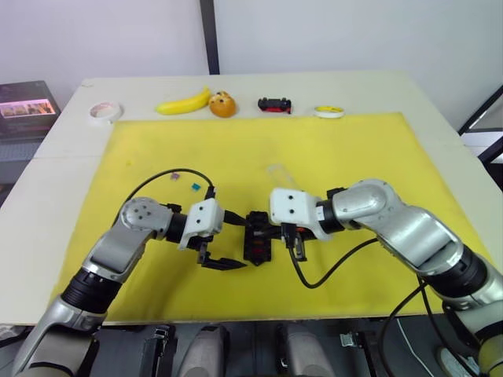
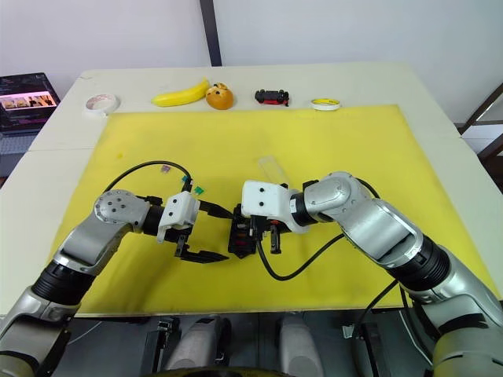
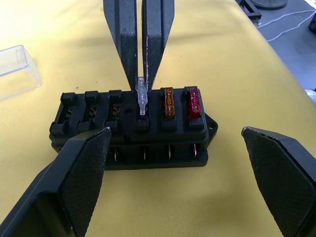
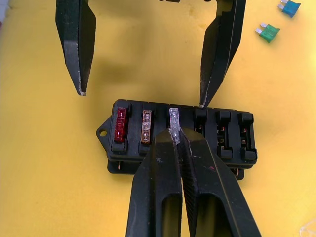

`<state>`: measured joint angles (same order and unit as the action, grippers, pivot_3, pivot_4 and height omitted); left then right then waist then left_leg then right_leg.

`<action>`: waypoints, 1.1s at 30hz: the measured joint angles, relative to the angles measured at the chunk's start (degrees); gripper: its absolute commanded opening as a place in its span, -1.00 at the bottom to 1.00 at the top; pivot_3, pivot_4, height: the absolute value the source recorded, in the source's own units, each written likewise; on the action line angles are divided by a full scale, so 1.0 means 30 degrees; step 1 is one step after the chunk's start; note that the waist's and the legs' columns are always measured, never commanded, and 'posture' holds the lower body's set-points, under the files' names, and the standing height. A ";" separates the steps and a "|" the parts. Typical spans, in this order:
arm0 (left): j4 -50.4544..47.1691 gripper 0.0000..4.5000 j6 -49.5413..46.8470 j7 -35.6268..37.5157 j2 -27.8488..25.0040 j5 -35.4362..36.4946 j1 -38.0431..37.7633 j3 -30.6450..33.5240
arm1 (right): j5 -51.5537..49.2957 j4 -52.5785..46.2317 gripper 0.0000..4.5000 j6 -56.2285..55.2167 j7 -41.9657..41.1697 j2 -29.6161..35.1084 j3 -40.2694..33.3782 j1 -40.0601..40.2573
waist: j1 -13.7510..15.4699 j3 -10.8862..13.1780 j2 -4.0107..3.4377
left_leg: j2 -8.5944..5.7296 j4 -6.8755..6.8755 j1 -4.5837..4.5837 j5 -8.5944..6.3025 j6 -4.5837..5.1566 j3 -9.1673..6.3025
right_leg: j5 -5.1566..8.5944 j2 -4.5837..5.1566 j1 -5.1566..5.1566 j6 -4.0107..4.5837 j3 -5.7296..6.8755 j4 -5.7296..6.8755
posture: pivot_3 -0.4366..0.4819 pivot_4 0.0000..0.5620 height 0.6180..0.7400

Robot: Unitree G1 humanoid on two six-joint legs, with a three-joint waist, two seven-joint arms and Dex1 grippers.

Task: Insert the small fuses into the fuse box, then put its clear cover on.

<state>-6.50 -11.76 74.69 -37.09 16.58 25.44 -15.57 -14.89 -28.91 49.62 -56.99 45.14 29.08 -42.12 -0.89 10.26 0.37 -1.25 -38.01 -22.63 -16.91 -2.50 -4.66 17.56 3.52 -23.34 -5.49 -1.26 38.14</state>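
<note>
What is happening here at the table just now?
The right tool pinches a clear fuse and sets it into the third slot of the fuse box. A brown fuse and a red fuse already sit beside it. The left tool waits open by the box. The clear cover lies apart on the yellow mat.

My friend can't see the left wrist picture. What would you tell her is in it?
The right claw pinches a clear fuse into the black fuse box, beside a brown fuse and a red fuse. The clear cover lies on the yellow mat.
</note>
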 measured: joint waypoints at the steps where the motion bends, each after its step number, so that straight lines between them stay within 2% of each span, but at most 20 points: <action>1: 0.0000 0.99 -0.0002 0.0000 0.0004 0.0000 0.0000 0.0000 | 0.0053 0.0000 -1.00 0.0000 -0.0020 -0.0019 0.0000 0.0003 | 0.0000 0.0000 0.0000 | 0.0000 0.0000 0.0000 0.0000 0.0000 -0.0001 | 0.0000 0.0000 0.0000 0.0000 0.0001 0.0000 | -0.05 -0.47 1.00; 33: 0.0000 0.99 -0.0061 -0.0128 0.0226 -0.0102 0.0028 0.0038 | 0.0942 0.0013 -1.00 0.0026 -0.0280 -0.0511 0.0187 0.0329 | -0.0006 -0.0007 -0.0002 | -0.0007 -0.0027 0.0005 0.0007 -0.0013 -0.0001 | -0.0001 0.0001 0.0011 -0.0001 0.0001 0.0016 | -0.05 -0.47 1.00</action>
<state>-6.50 -11.94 74.31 -36.41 16.27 25.52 -15.46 -12.07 -28.87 49.69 -57.83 43.60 29.65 -41.14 -0.91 10.24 0.36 -1.27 -38.09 -22.62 -16.88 -2.54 -4.66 17.55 3.52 -23.31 -5.49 -1.26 38.18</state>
